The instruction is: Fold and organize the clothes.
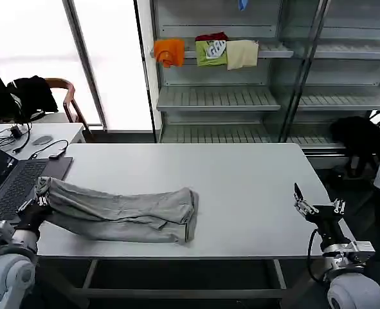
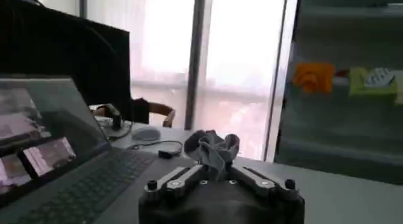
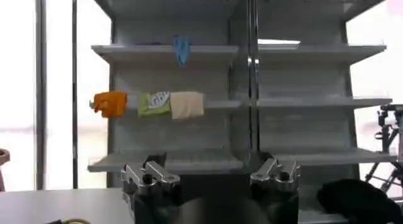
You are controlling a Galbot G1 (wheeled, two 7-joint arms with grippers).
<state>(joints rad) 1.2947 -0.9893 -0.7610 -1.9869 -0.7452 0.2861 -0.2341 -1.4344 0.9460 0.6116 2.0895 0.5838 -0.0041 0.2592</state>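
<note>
Left hand [image 1: 40,201] clamped on grey shirt [image 1: 122,215] end | right hand [image 1: 317,207] spread wide, holding nothing, table [image 1: 241,187] edge

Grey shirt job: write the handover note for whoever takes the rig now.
Left gripper: shut on one end of the grey shirt, at the table's left edge beside the laptop.
Right gripper: open, empty, near the table's right front corner.
Shirt: folded lengthwise into a long strip across the front left of the table, left end lifted.
Done: folded lengthwise.
Left: fold the strip over, put away.
</note>
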